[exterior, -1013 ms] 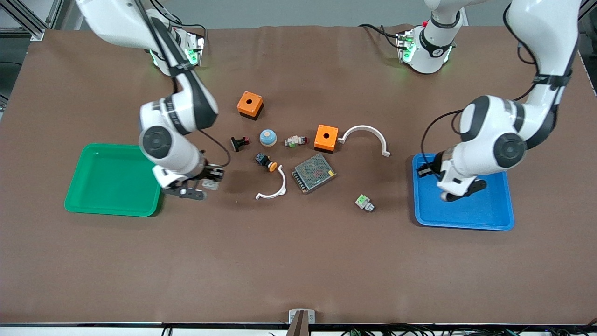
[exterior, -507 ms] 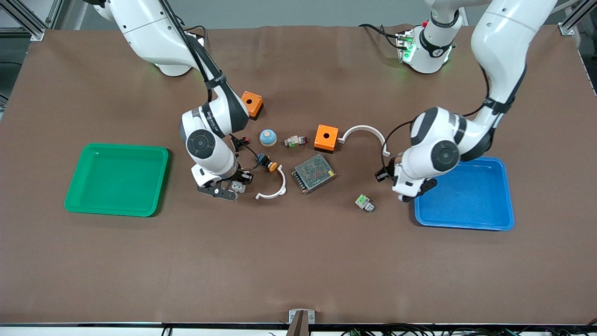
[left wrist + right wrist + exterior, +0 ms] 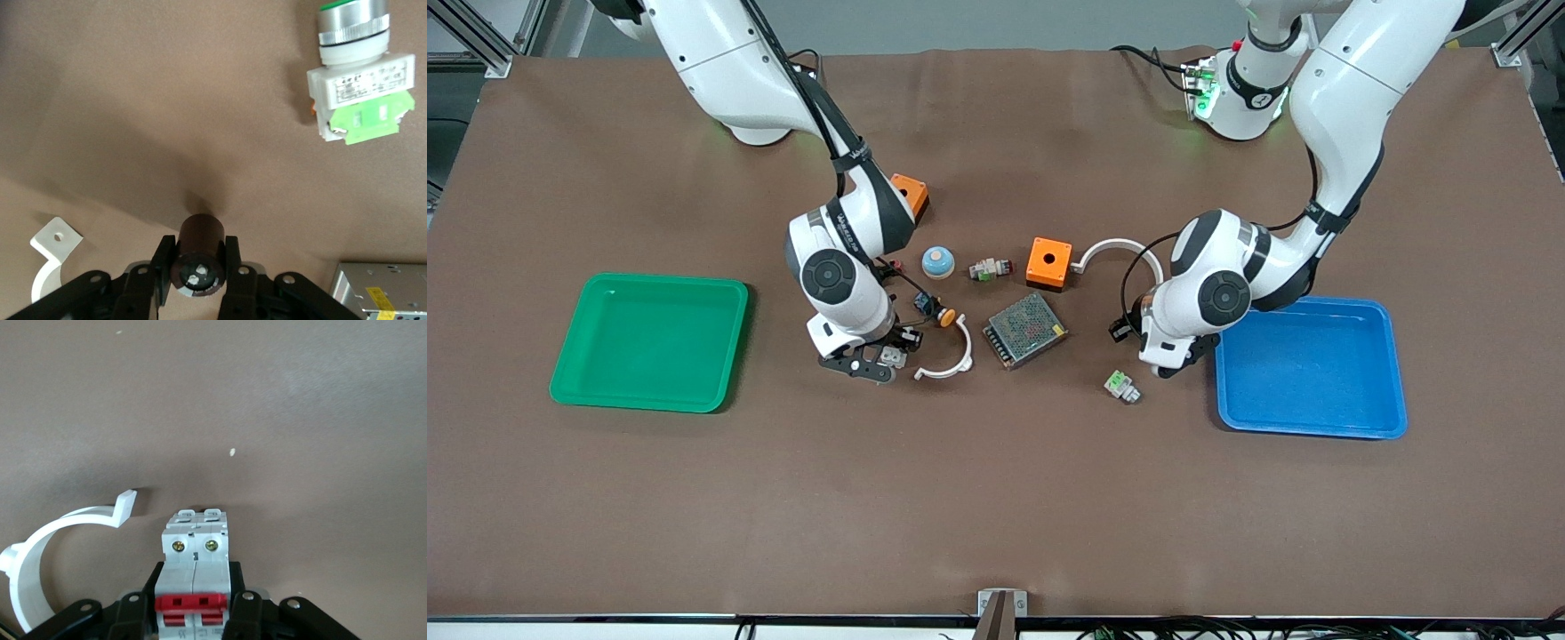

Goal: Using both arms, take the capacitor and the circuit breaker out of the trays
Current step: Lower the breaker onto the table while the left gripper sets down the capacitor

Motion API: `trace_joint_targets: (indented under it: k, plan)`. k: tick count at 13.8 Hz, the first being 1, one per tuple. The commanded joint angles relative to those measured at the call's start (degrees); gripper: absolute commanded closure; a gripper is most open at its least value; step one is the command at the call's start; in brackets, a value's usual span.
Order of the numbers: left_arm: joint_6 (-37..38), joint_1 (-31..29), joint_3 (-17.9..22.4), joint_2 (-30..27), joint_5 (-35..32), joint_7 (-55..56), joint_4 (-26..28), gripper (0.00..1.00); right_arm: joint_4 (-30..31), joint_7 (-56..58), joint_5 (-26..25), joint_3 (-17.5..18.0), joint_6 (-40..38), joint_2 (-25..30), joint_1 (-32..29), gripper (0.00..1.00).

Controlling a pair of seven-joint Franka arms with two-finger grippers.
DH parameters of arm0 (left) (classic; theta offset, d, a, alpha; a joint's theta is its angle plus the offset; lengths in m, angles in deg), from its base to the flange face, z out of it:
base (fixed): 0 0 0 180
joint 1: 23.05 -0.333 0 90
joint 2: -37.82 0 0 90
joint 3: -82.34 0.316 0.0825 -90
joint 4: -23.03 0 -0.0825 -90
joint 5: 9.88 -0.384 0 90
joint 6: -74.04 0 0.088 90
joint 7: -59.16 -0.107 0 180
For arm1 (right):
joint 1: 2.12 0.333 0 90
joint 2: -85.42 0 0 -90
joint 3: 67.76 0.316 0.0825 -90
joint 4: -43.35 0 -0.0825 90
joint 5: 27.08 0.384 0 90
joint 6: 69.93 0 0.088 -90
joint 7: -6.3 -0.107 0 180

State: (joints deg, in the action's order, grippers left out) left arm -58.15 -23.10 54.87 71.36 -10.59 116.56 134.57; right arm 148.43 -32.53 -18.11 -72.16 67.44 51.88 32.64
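My right gripper (image 3: 876, 361) (image 3: 196, 587) is shut on the breaker (image 3: 196, 550), a white block with red levers, which also shows in the front view (image 3: 889, 356). It hangs just above the mat beside a small white curved bracket (image 3: 947, 360). My left gripper (image 3: 1167, 363) (image 3: 198, 250) is shut on the capacitor (image 3: 200, 235), a small dark cylinder. It is low over the mat between the blue tray (image 3: 1312, 369) and a white-and-green connector (image 3: 1122, 387). The capacitor is hidden in the front view.
A green tray (image 3: 649, 342) lies at the right arm's end. Mid-table: two orange boxes (image 3: 911, 189) (image 3: 1049, 260), a metal power supply (image 3: 1025, 330), a blue dome (image 3: 938, 261), an orange-capped button (image 3: 935, 308), another connector (image 3: 991, 268) and a large white arc (image 3: 1129, 249).
My right arm swung from beside the green tray toward mid-table with the breaker. My left arm swung from over the blue tray to the mat beside it, still holding the capacitor.
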Motion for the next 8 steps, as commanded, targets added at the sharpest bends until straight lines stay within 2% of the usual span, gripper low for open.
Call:
trace_joint_targets:
  k: [1,2,3,5,8]
  plan:
    - [-0.4,0.1,0.6,0.9,-0.9,0.7,-0.7,0.49,-1.6,-0.3,0.9,-0.7,-1.0,-0.4,1.4,0.0]
    - [-0.4,0.0,0.6,0.9,-1.8,0.7,-0.8,0.19,-2.3,0.2,0.9,-0.8,-1.0,-0.3,1.2,0.0]
    - [-0.4,0.0,0.6,0.7,-2.3,0.6,-1.1,0.0,-3.5,0.4,0.8,-0.8,-1.7,-0.2,0.7,0.0]
    - [0.2,-0.7,0.6,0.5,-4.1,0.0,-3.2,0.0,-7.2,1.7,0.3,-1.2,-6.6,0.0,-0.7,0.0]
    - [3.8,-1.4,0.6,-0.3,-10.5,-0.1,-9.3,0.0,-10.9,14.5,0.2,-1.3,-15.7,2.8,-7.1,0.0]
